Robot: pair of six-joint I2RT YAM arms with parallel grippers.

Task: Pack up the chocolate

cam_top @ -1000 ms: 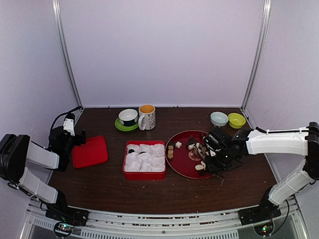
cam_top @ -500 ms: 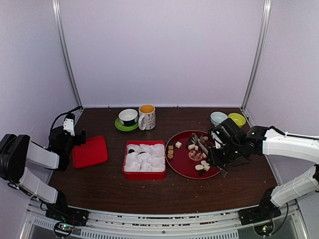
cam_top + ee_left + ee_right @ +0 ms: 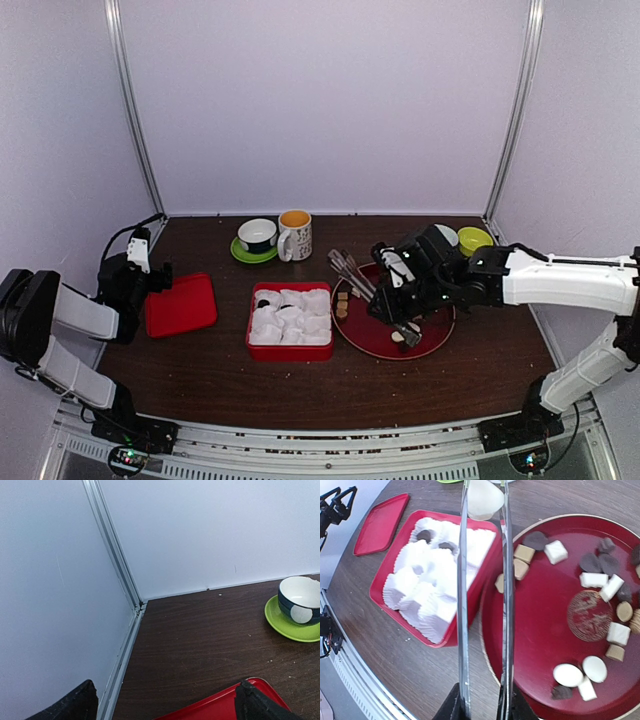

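Observation:
My right gripper [image 3: 403,312] [image 3: 482,707] is shut on the handle end of long metal tongs [image 3: 350,272] [image 3: 463,605]. The tong tips pinch a cream-white chocolate piece [image 3: 484,499] held above the far right edge of the red box [image 3: 290,352] [image 3: 406,620]. The box is filled with white paper cups; two cups hold dark chocolate [image 3: 424,534]. Several dark, tan and white chocolate pieces [image 3: 555,551] lie on the round red plate [image 3: 375,340] [image 3: 545,620]. My left gripper [image 3: 160,272] [image 3: 167,710] is open and empty beside the red lid [image 3: 180,303] [image 3: 215,705].
A mug [image 3: 295,233] and a blue-and-white bowl on a green saucer [image 3: 257,237] [image 3: 300,600] stand at the back. A pale bowl [image 3: 447,232] and a green bowl [image 3: 475,240] stand at the back right. White walls and metal posts enclose the table.
My right arm has swung left from the plate's right side, carrying the tongs with the white piece across the plate to the box's edge. The left arm has not moved.

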